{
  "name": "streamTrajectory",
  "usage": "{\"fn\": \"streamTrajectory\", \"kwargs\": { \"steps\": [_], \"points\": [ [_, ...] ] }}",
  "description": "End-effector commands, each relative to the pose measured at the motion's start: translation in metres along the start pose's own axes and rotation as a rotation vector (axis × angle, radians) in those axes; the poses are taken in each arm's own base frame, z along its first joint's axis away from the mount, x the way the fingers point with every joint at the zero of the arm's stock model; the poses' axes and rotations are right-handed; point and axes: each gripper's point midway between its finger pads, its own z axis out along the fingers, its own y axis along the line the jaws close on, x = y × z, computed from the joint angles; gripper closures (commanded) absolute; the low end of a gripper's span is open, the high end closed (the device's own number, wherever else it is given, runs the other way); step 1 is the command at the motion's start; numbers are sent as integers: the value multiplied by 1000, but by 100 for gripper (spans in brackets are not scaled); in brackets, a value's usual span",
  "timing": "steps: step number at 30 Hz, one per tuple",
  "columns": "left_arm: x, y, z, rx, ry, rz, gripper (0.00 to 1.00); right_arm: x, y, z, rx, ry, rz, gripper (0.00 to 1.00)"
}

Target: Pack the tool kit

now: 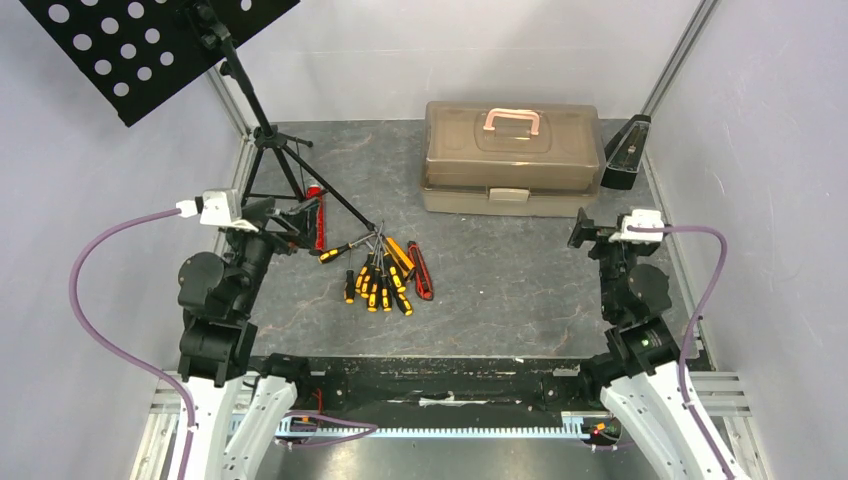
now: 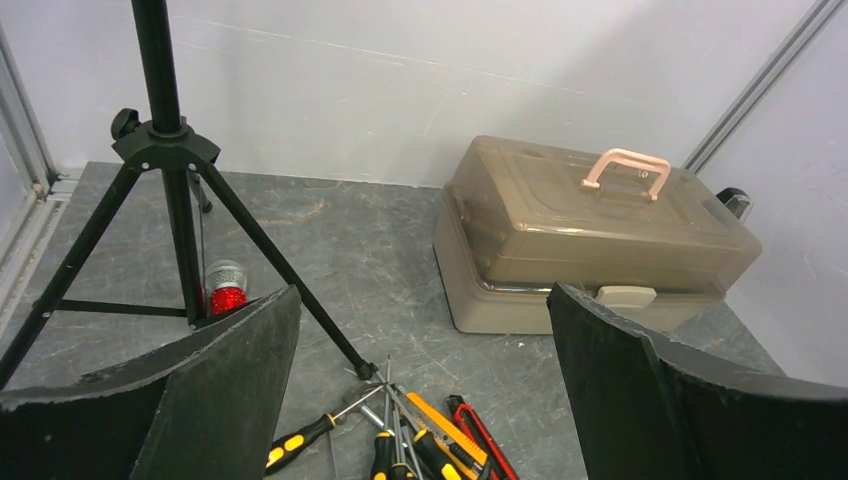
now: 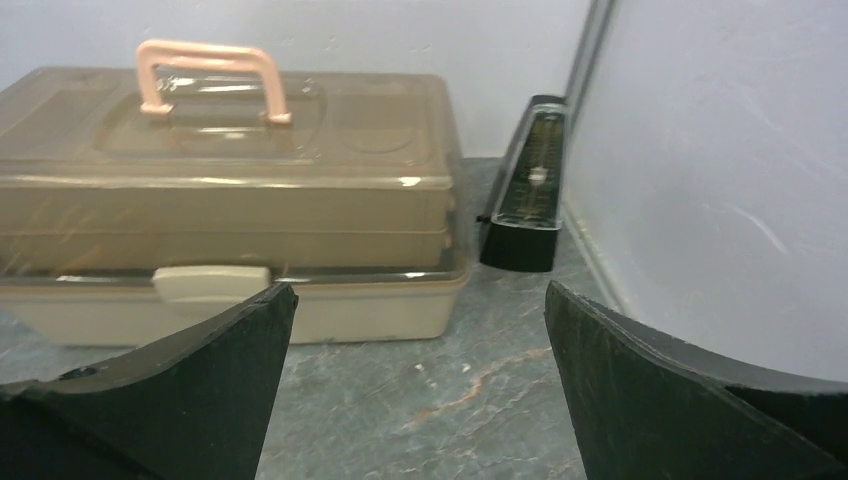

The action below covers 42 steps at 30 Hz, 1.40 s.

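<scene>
The tan-brown toolbox [image 1: 512, 157] stands shut at the back of the table, pale handle on top; it also shows in the left wrist view [image 2: 590, 240] and the right wrist view [image 3: 225, 200]. A heap of yellow-and-black screwdrivers [image 1: 378, 280] lies mid-table with an orange utility knife [image 1: 402, 252] and a red utility knife [image 1: 421, 271] at its right; they show in the left wrist view too [image 2: 400, 450]. My left gripper [image 1: 290, 222] is open and empty, left of the heap. My right gripper [image 1: 590, 232] is open and empty, near the toolbox's right front corner.
A black tripod music stand [image 1: 262, 130] stands at the back left, one leg ending by the screwdriver heap. A red microphone with a silver mesh head lies under the tripod beside my left gripper. A black metronome [image 1: 627, 152] stands right of the toolbox by the wall.
</scene>
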Motion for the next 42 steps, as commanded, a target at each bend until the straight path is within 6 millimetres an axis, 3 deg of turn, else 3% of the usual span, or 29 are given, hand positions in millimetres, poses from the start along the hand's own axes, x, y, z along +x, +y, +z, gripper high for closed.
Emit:
{"fn": "streamTrajectory", "kwargs": {
  "steps": [1,6,9,18,19,23,29,34,42],
  "points": [
    [2,-5,16,14,-1,-93,0,-5,30,12,-130,64,29,2],
    [25,-13,48,53,102,-191,0,10,69,36,-261,193,52,2],
    [39,-21,70,84,173,-259,0,18,82,59,-290,316,18,2],
    [84,-56,149,151,335,-349,0,1,33,141,-183,372,138,2],
    [88,-61,157,158,344,-354,0,-1,17,151,-170,362,166,2],
    [101,-78,189,193,349,-372,0,10,14,186,-263,394,274,2],
    [115,-112,230,272,389,-397,1,50,17,222,-324,481,375,4],
    [135,-118,259,283,433,-414,2,76,32,219,-385,560,457,13],
    [185,-123,287,298,539,-410,6,93,39,166,-381,615,513,29]
  ]
}}
